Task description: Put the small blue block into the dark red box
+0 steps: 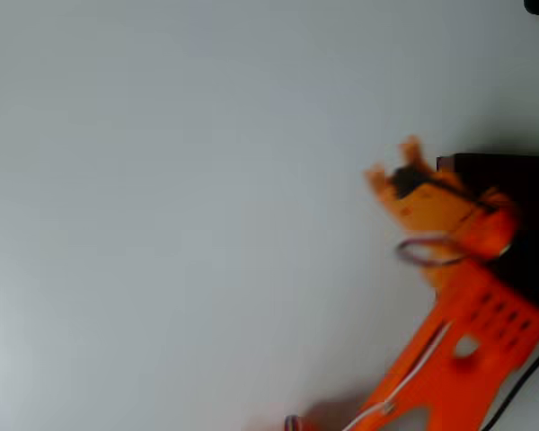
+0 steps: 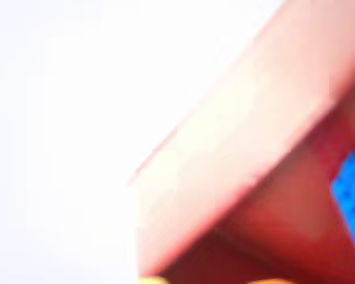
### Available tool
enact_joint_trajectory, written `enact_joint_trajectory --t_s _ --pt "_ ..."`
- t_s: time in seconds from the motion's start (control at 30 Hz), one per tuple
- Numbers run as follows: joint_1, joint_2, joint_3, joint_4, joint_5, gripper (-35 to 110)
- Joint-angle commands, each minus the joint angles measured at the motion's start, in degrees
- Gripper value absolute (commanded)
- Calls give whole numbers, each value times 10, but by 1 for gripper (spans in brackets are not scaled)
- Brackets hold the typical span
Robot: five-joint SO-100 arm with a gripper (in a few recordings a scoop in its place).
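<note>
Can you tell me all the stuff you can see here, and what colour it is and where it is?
table: one, pale grey-white, under everything in the overhead view.
dark red box: one, red walls with a darker inside, at the right in both views; very dark in the overhead view.
small blue block: one, bright blue, inside the box at the right edge of the blurry wrist view.
cable: one, black, lower right corner of the overhead view.
arm: one, orange, lower right, reaching up towards the box.
gripper: one, orange, fingers almost shut, beside the box's left edge.

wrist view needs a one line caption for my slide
Blurred close-up from the wrist camera: the small blue block lies inside the dark red box, past its pale, overexposed wall.
</note>
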Motion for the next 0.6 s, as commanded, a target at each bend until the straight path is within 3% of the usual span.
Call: enact_joint_trajectory --t_s 0.0,0.23,0.37,0.57 --pt "-76 259 187 -52 11 2" --pt "-270 592 478 -175 -11 0" --pt "-388 646 578 -235 -84 0" --pt "-518 680 719 -292 -112 0"
